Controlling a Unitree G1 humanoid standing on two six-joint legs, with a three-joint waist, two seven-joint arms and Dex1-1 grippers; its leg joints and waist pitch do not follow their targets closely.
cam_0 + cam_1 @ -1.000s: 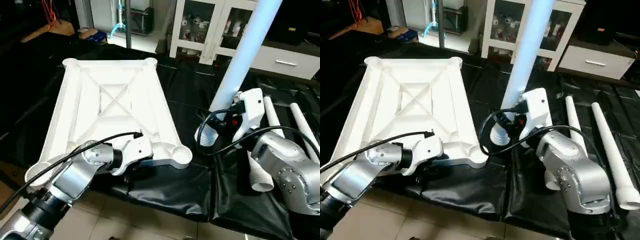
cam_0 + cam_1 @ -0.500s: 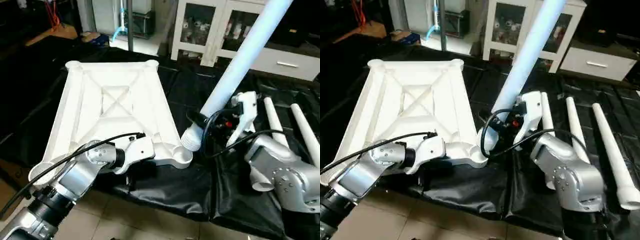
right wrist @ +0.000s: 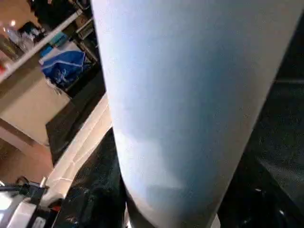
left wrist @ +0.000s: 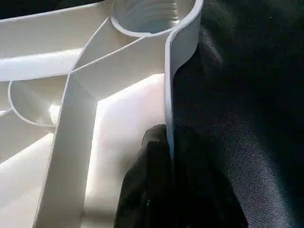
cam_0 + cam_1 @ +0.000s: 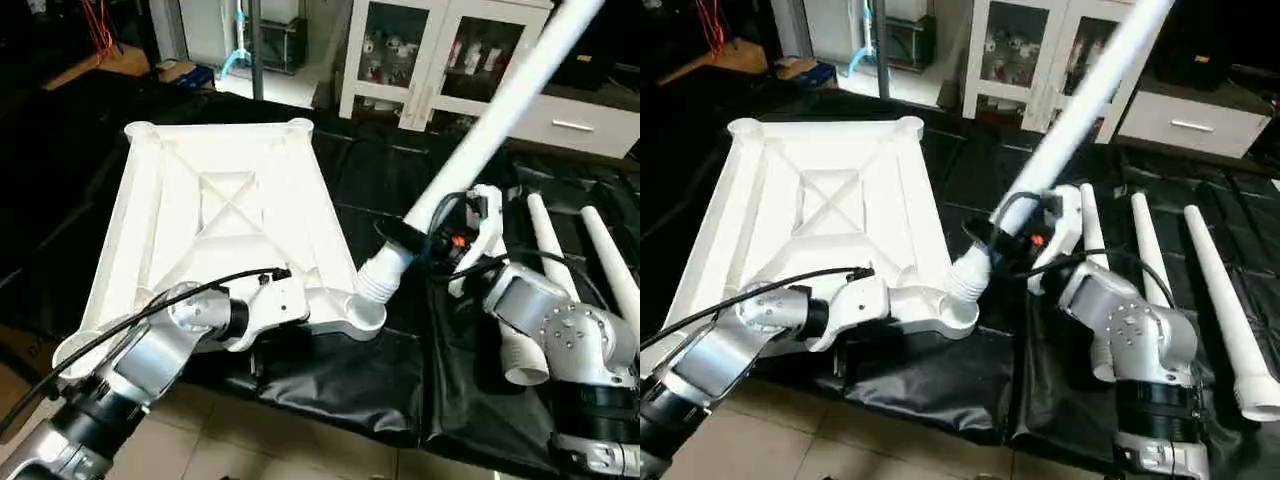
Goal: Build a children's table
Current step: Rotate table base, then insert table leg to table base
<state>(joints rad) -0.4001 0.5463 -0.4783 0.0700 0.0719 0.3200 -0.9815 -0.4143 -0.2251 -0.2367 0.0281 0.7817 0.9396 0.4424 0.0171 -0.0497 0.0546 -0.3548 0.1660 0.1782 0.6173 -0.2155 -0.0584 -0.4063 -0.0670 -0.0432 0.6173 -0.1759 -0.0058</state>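
On black sheeting (image 5: 330, 385), left pincer (image 4: 167, 142) pinches tabletop (image 5: 230, 210) rim; right pincer (image 5: 425, 240) clasps slanted leg (image 5: 500, 105).

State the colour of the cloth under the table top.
Black cloth, clearest in the left eye view.

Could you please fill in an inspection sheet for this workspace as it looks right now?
Surface: black sheet covering the bench.
Job's things: tabletop upside down; held leg tilted, threaded end at the near right socket; three spare legs lying at right.
Clutter: nothing seen.
Grippers: left gripper shut on the tabletop's rim; right gripper shut on the held leg.
Cables: black cable along the left forearm.
Surroundings: white cabinet behind.
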